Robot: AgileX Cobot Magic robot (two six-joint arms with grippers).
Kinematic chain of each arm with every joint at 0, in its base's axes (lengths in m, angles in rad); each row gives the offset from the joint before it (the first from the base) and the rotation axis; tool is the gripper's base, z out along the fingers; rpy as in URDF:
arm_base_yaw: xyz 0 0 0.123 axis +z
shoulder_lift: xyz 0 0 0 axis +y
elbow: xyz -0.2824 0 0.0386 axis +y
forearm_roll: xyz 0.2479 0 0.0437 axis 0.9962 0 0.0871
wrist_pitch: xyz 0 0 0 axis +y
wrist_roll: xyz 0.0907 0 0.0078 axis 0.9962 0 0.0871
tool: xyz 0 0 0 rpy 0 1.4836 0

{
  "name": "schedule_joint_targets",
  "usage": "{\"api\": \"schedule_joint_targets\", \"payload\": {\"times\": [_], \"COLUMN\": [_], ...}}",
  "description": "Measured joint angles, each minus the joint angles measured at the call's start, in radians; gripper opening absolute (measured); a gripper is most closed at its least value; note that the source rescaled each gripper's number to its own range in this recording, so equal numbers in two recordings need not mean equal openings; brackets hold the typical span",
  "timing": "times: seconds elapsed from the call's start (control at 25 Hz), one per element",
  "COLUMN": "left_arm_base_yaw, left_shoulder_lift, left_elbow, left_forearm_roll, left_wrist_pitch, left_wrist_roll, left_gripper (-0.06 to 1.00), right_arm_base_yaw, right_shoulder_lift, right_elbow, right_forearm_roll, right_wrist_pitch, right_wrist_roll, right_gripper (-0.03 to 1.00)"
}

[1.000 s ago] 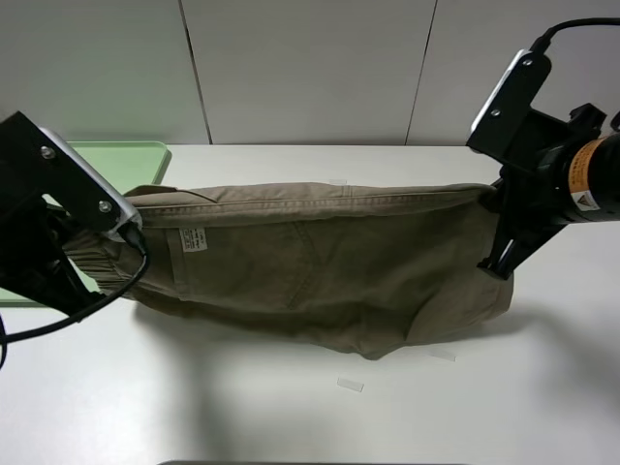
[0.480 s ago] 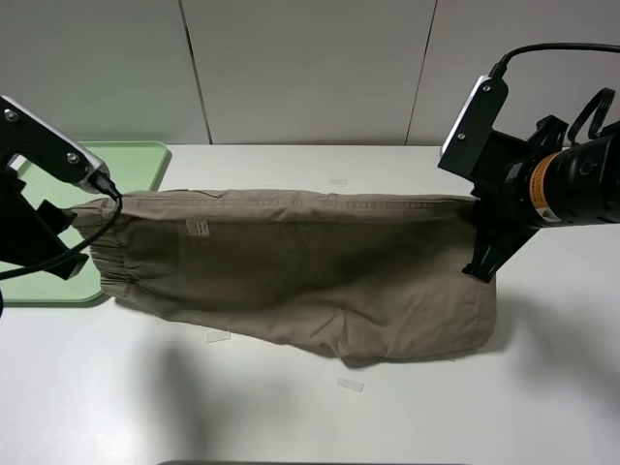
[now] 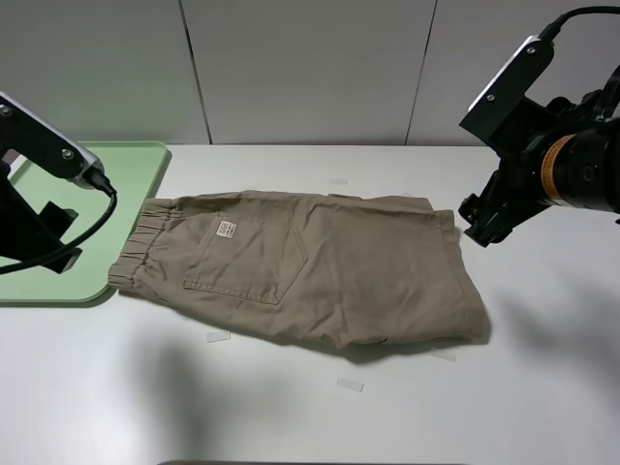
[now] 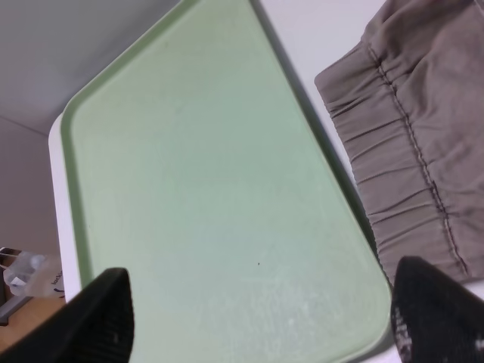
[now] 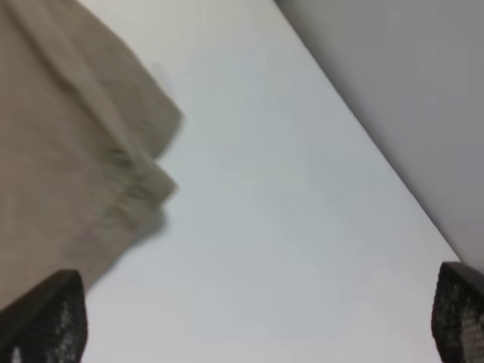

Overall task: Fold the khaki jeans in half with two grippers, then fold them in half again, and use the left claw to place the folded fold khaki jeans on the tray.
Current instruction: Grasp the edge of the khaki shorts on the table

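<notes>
The khaki jeans (image 3: 310, 271) lie flat on the white table, folded lengthwise, with the back pocket and white label facing up and the waistband toward the tray (image 3: 126, 165). My left gripper (image 3: 46, 242) hangs over the tray's near end, just left of the waistband. In the left wrist view this gripper (image 4: 268, 318) is open over the tray (image 4: 197, 189), with nothing between its fingers and the gathered waistband (image 4: 408, 136) off to one side. My right gripper (image 3: 480, 223) hovers beside the leg end, open and empty (image 5: 249, 318), clear of the hem (image 5: 60, 151).
Small strips of clear tape (image 3: 350, 385) (image 3: 218, 336) lie on the table (image 3: 291, 417) in front of the jeans. A grey panelled wall (image 3: 310, 68) closes the back. The tray sits at the table's left edge.
Both grippers have opened and let go of the jeans. The cloth has dropped from hanging between them to lying flat. Both arms have drawn back outward.
</notes>
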Motion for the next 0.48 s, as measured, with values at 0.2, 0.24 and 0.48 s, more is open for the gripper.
{"api": "schedule_joint_targets", "payload": {"times": [0.2, 0.24, 0.48], "left_arm_base_yaw": [0.0, 0.0, 0.0], "left_shoulder_lift": [-0.001, -0.004, -0.052], "left_elbow": [-0.005, -0.016, -0.16], "left_forearm_roll": [-0.004, -0.017, -0.085], "left_wrist_pitch": [-0.001, -0.001, -0.001], "left_wrist_roll": [-0.018, -0.025, -0.034], "left_gripper": [0.71, 0.71, 0.71], "right_arm_base_yaw": [0.0, 0.0, 0.0], "right_shoulder_lift": [-0.041, -0.064, -0.248], "right_elbow": [0.0, 0.0, 0.0], "right_forearm_roll": [0.005, 0.006, 0.02], "right_wrist_pitch": [0.011, 0.008, -0.02], "right_wrist_roll": [0.059, 0.065, 0.074], "right_gripper": [1.0, 1.0, 1.0]}}
